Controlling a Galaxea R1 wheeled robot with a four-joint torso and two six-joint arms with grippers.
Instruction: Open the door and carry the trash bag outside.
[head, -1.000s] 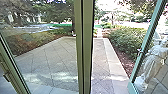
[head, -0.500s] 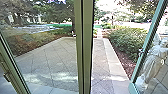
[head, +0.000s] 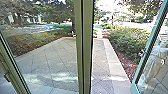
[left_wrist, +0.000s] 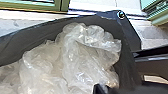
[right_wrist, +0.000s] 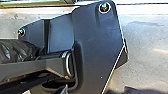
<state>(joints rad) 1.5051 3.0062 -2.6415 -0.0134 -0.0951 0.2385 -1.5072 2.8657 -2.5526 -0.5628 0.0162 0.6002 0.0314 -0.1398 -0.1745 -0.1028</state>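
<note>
The trash bag, clear and crumpled into loose folds, is in the left wrist view, seen against the robot's dark plate. I cannot tell how the jaws of either arm stand, or whether they grip the bag. The right wrist view shows black, wrinkled plastic beside a jointed bar. In the head view, the teal-framed door stands open at an angle, a pale draped figure visible through its glass. A green post rises between a glass panel and the doorway. Outside lie paving, a hedge and trees.
</note>
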